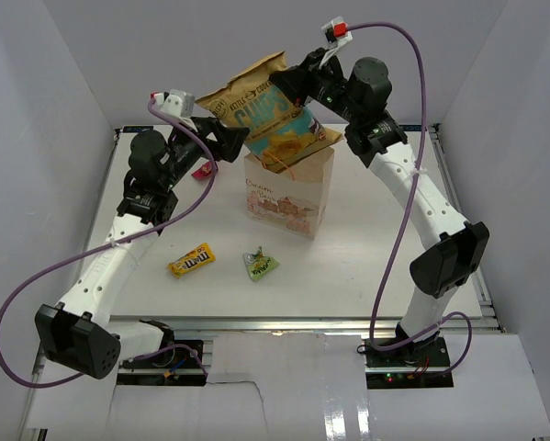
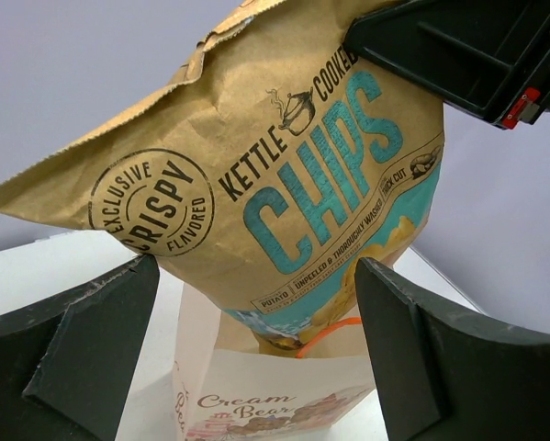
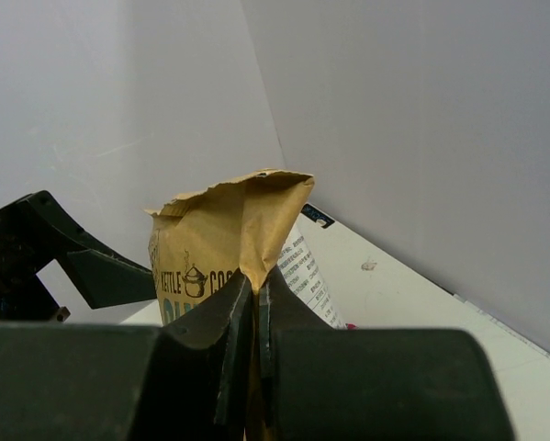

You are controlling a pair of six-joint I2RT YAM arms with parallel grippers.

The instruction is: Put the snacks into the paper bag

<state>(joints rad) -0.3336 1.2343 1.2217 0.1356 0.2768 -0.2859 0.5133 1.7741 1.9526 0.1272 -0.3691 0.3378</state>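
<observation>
The large yellow chip bag (image 1: 265, 115) hangs tilted, its lower corner inside the mouth of the upright beige paper bag (image 1: 288, 197). My right gripper (image 1: 299, 85) is shut on the chip bag's top edge; the right wrist view shows the pinch (image 3: 256, 299) on the folded bag (image 3: 219, 239). My left gripper (image 1: 238, 142) is open beside the chip bag's left. In its wrist view the fingers (image 2: 100, 340) stand wide apart, with the chip bag (image 2: 284, 184) and paper bag (image 2: 265, 404) beyond. The M&M's packet (image 1: 192, 261), green packet (image 1: 261, 265) and red-pink packet (image 1: 201, 170) lie on the table.
An orange loop handle (image 2: 334, 333) lies across the paper bag's mouth under the chip bag. White walls close in the table on the left, back and right. The right arm's body (image 2: 467, 55) stands to the right of the chip bag.
</observation>
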